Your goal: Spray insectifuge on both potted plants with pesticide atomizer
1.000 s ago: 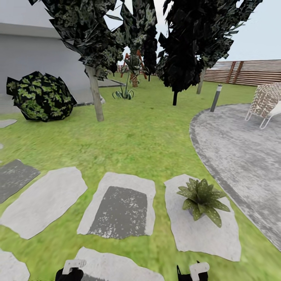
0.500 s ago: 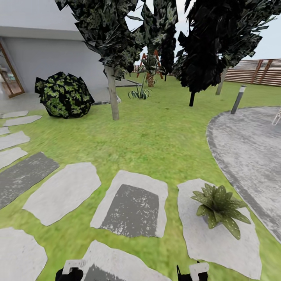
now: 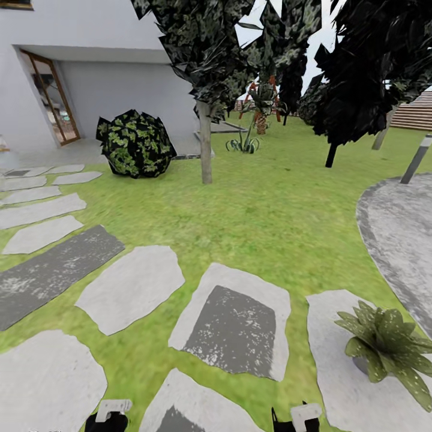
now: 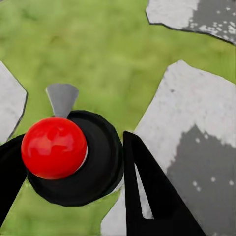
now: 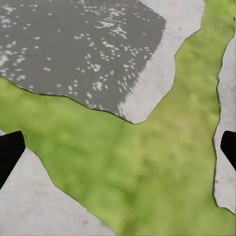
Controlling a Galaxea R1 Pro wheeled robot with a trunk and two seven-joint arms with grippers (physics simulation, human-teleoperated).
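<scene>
**Crossing the lawn among stepping stones**

Rolling ground spreads ahead in the head view: green lawn [image 3: 264,210] with pale and dark stepping stones [image 3: 129,288] set in an irregular row, narrow grass strips between their edges. One potted plant [image 3: 387,345], a low rosette of speckled olive leaves, sits on the stone at the far right, close to that stone's near right edge. Just beyond it the curved rim of the grey paved patch [image 3: 396,240] cuts across the right side. A grey post [image 3: 416,159] stands by that rim.

Open grass runs wide from the stones up to a thin tree trunk [image 3: 206,144] at centre, a rounded dark bush [image 3: 135,144] left of it, and a dark-leaved tree [image 3: 360,72] on the right. A spiky grass clump [image 3: 243,144] lies further back. A grey house wall with a brown-framed door [image 3: 51,99] closes the left background.

The left gripper [image 4: 73,196] hangs over grass and a stone's edge, its black fingers spread either side of a black round part carrying a red ball [image 4: 54,147]. The right gripper [image 5: 118,152] has its dark fingertips [image 5: 10,152] far apart at opposite borders of its wrist view, nothing between them but grass and stone edges.
</scene>
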